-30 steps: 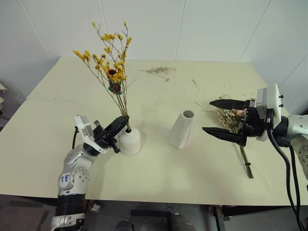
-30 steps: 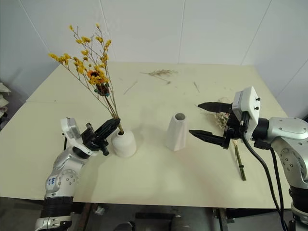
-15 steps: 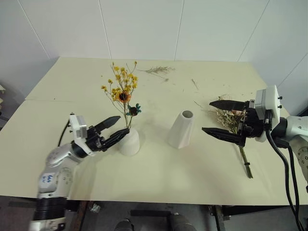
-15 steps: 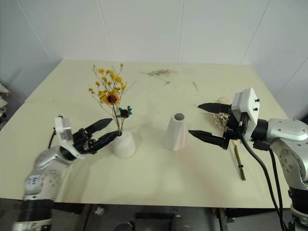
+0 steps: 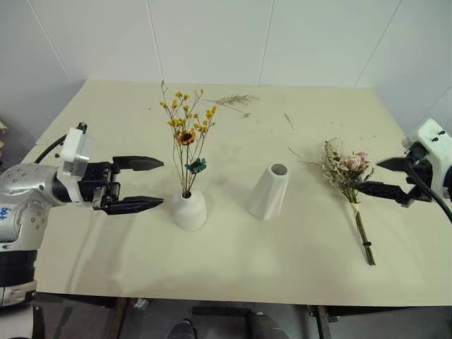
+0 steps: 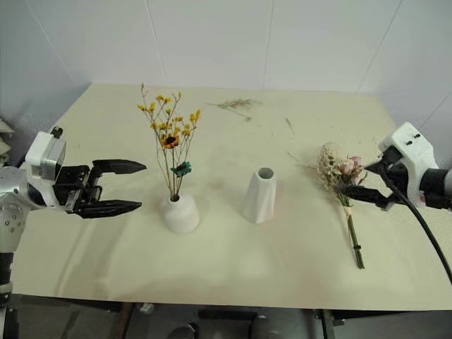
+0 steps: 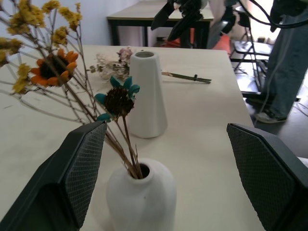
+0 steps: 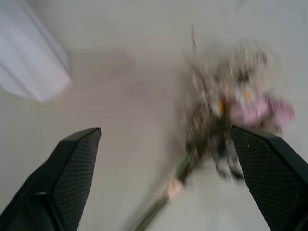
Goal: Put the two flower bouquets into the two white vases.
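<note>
While the yellow bouquet point(image 5: 186, 134) stands upright in the squat vase point(image 5: 191, 210), the pink rose bouquet point(image 5: 347, 172) lies flat on the table point(image 5: 233, 268), well apart from the tall cone vase point(image 5: 270, 191), whose mouth is empty. The left gripper point(image 5: 134, 184) is spread wide beside the squat vase and holds nothing. The right gripper point(image 5: 387, 177) is also spread wide, just beside the rose heads, empty too. I judge this bouquet light but fragile: the dried sprigs and petals would crumble under pressure. The green stems point(image 5: 363, 236) look stiffer, so the best hold is probably there, below the flower heads.
</note>
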